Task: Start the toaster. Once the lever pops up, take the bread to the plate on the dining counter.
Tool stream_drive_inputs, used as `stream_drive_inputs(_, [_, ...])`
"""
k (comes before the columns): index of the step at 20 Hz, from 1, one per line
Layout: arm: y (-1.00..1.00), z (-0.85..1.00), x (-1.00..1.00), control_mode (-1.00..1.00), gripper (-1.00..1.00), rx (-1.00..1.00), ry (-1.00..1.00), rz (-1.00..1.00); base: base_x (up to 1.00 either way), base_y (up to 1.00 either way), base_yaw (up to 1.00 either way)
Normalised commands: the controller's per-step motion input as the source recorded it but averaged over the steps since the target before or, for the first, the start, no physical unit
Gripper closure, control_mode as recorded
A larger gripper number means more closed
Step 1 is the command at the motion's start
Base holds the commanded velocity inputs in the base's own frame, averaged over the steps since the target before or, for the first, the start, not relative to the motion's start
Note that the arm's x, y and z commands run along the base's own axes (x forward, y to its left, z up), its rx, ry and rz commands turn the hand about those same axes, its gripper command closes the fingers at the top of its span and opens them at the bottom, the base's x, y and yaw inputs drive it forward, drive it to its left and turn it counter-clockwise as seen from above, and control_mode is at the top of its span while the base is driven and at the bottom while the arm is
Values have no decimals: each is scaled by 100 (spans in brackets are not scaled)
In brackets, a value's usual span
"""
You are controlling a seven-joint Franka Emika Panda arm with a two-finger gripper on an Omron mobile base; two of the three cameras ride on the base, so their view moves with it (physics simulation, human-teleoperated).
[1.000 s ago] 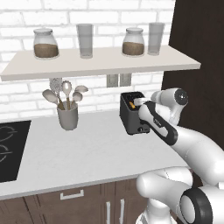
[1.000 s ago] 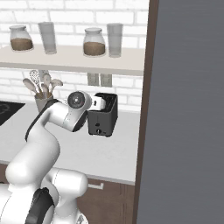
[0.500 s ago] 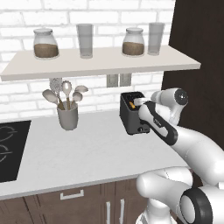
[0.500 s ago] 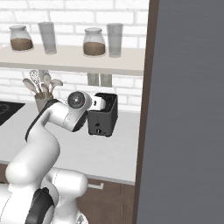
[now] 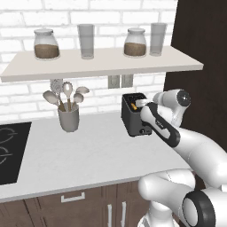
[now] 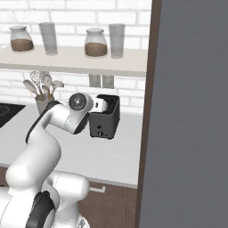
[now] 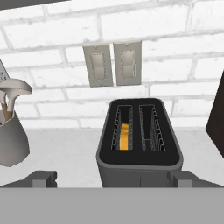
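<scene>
— Grey toaster (image 7: 139,151) dead ahead of the gripper (image 7: 111,178), is it?

— Yes. From the hand camera I see it just below and beyond the fingertips (image 7: 43,178), which stand wide apart either side of its front, holding nothing. Its slots run away from the hand toward the brick wall, and the bread (image 7: 124,136) sits deep in the left slot.

— Where does it stand?

— On the counter (image 5: 88,155) by the wall, under the outlets (image 7: 113,63), right of the utensil crock (image 5: 68,117). The arm reaches it from the front in both base views (image 6: 104,116).

— Any change from a second ago?

— None I can find; arm and toaster match the earlier frames. The lever, I judge, is the next target, low on the front.
</scene>
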Motion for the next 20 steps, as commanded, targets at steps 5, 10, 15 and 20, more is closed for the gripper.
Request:
stream_drive_inputs(5, [0,0,0,-100,-100,0,0,0,0,0,0])
stream_drive_inputs(10, [0,0,0,-100,-100,0,0,0,0,0,0])
stream_drive_inputs(15, [0,0,0,-100,-100,0,0,0,0,0,0])
stream_drive_inputs(20, [0,0,0,-100,-100,0,0,0,0,0,0])
